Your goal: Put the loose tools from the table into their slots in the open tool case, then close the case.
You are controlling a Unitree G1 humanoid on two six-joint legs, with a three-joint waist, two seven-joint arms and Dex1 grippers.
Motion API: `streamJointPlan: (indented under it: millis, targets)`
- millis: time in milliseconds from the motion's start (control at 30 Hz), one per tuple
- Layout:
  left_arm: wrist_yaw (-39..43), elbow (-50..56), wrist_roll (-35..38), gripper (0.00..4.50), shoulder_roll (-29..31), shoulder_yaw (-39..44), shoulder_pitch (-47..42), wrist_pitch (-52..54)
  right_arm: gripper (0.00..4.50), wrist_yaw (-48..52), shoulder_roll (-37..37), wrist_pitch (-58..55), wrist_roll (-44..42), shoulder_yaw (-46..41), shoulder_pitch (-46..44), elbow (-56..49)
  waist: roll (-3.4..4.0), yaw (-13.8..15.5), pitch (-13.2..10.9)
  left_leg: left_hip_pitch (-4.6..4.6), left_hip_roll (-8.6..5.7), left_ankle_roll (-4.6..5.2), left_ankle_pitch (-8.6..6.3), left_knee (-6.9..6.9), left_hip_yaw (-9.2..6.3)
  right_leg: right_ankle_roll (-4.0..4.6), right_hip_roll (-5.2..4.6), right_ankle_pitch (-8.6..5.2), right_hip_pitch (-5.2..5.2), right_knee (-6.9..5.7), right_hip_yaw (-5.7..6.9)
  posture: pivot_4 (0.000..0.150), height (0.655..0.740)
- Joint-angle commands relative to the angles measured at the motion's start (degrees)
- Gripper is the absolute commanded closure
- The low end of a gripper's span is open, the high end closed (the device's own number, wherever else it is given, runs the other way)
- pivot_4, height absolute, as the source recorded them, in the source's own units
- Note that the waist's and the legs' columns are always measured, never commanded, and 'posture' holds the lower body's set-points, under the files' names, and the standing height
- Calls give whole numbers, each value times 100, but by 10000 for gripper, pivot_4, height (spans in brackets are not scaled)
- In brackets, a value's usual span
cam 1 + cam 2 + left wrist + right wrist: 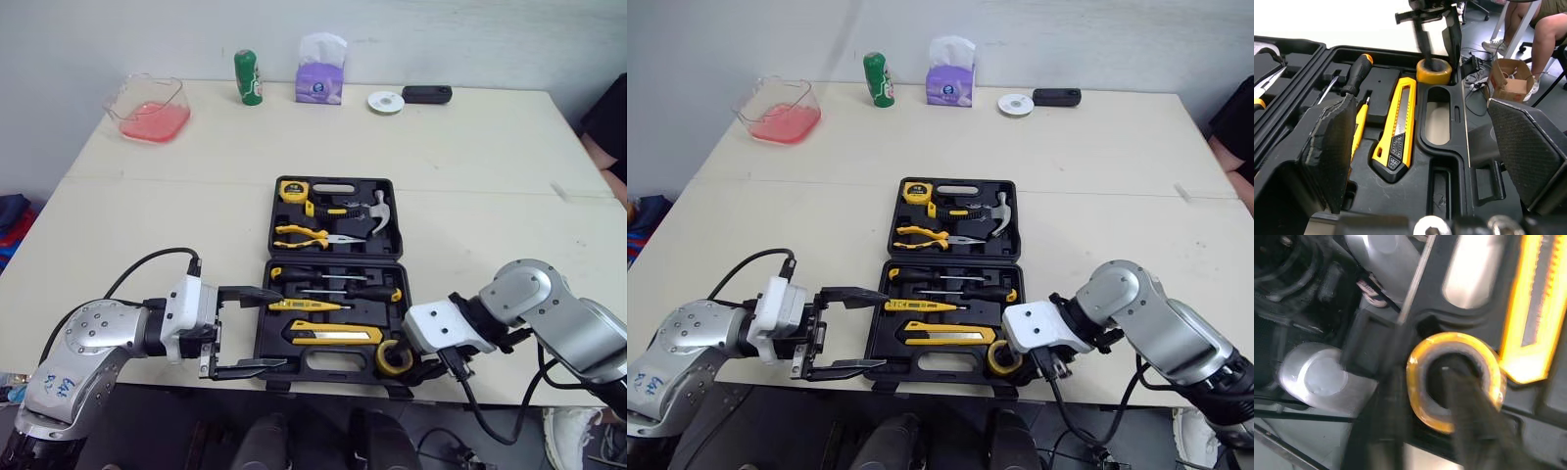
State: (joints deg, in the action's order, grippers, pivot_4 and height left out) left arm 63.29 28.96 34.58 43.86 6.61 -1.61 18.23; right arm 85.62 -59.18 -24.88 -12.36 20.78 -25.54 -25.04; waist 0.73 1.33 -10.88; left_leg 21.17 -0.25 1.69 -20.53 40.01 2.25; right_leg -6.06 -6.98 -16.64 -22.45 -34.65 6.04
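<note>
An open tool case (pixel 323 360) is seen at the front edge of the bench (pixel 470 157), with pliers, screwdrivers and a yellow knife (pixel 335 336) seated in their slots. The left claw (pixel 281 329) is spread wide at the case's front left corner. The right claw (pixel 404 360) is opening on a yellow tape roll (pixel 1434 76) at the front right corner, one finger inside its hole.

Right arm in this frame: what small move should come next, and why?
Probably finish opening the right gripper and lift it clear. One finger sits inside the tape, and the tape looks seated in the corner slot of the case.
</note>
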Motion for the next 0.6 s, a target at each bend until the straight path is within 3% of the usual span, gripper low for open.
streamJointPlan:
  millis: [33,267,567,600]
  targets:
    - [3,205,94,0,72,159,49,-66,22543,553,-160,50,-481,-81,60,-103,0,-3,-2,2,0,0,0,0,-1,0,0,0,0,1,2,1500,7400]
    - [-9,137,37,0,42,188,22,-163,22543,688,-534,154,-1208,-269,-52,110,-1,-11,-4,0,0,1,0,2,1,0,-7,0,-1,-3,3,1500,7400]
    - [-20,62,21,0,44,236,20,-274,22543,474,-141,158,-2415,-1419,545,350,-2,-3,-5,1,-2,2,0,2,2,0,-10,0,1,-3,7,1500,7400]
    - [-22,55,35,0,36,241,2,-269,24838,296,-22,108,-2532,-1521,614,335,-2,-2,-5,1,-2,2,0,2,2,0,-10,0,1,-3,7,1500,7400]
